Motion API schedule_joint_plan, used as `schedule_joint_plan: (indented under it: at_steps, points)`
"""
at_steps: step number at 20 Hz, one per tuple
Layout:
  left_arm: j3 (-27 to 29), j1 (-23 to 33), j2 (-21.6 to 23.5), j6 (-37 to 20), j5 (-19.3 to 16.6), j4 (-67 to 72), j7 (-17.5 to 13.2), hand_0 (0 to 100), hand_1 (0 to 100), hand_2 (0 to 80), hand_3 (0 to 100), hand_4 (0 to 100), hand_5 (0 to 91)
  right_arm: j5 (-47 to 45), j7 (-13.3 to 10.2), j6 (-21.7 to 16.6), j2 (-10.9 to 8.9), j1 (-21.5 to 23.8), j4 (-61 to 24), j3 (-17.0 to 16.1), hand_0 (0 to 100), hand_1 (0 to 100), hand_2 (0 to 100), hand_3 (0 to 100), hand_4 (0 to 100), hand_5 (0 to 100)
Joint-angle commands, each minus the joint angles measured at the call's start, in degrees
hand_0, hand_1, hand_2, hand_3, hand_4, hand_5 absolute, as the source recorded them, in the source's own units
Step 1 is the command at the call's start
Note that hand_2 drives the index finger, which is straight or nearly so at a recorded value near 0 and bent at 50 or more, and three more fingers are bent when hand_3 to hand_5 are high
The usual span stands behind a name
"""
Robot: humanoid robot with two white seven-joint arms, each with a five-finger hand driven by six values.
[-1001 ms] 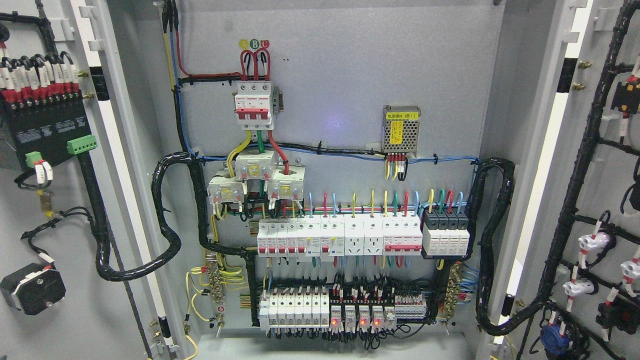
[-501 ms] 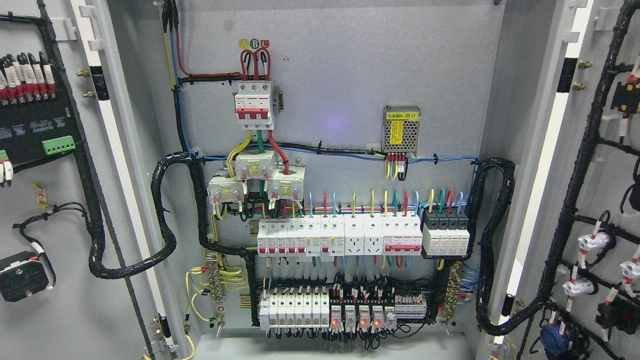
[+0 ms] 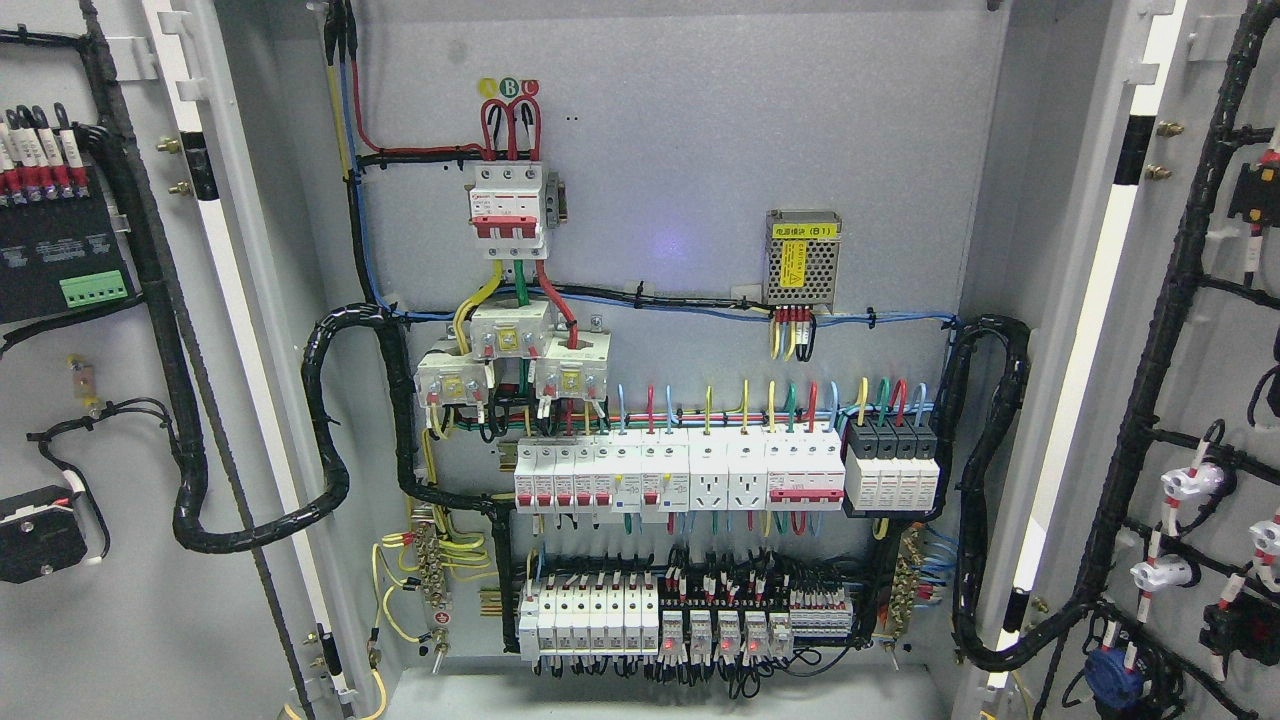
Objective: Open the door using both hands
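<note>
Presently, the cabinet stands with both leaves swung wide. The left door (image 3: pixel 90 400) lies at the left edge of the head view, its inner face turned toward the camera, carrying a black terminal module (image 3: pixel 50 265) and a corrugated black harness (image 3: pixel 250 530) that loops back into the enclosure. The right door (image 3: pixel 1200 400) lies at the right edge, likewise showing its inner face, with a black wiring loom (image 3: pixel 1150 370) and white lamp backs fixed to it.

Between them the back panel (image 3: pixel 700 150) is fully exposed: a three-pole main breaker (image 3: pixel 508 208) near the top, a small mesh-cased power supply (image 3: pixel 802 260) to its right, a row of white breakers and sockets (image 3: pixel 680 475) below, and a lower row of relays (image 3: pixel 720 630) with red indicators lit.

Neither robot hand nor arm appears in the view, so how far the fingers are open, or whether they hold a door edge, cannot be told.

Judgement: the opening looks essentially complete. At most, a slight further swing and letting go of the doors remains.
</note>
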Motion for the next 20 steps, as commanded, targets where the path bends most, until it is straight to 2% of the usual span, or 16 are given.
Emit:
schedule_joint_plan:
  at_steps: [1,14,20]
  points:
    - [-1.02,-1.49,2.24,-31.11,0.07,6.63,0.00,12,56,0.0,0,0,0.0,-0.29,-0.16,0.09,0.05,-0.20,1.75,-1.17,8,13,0,0,0,0]
    - [-1.02,-2.37,2.32,-31.11,-0.20,6.89,0.00,12,56,0.0,0,0,0.0,-0.29,-0.16,0.17,0.14,-0.29,2.28,-2.40,8,13,0,0,0,0]
    - [-1.02,-2.28,2.32,-31.11,-0.28,6.89,0.00,12,56,0.0,0,0,0.0,-1.26,0.19,0.00,0.23,0.77,-0.97,-2.05,8,13,0,0,0,0]
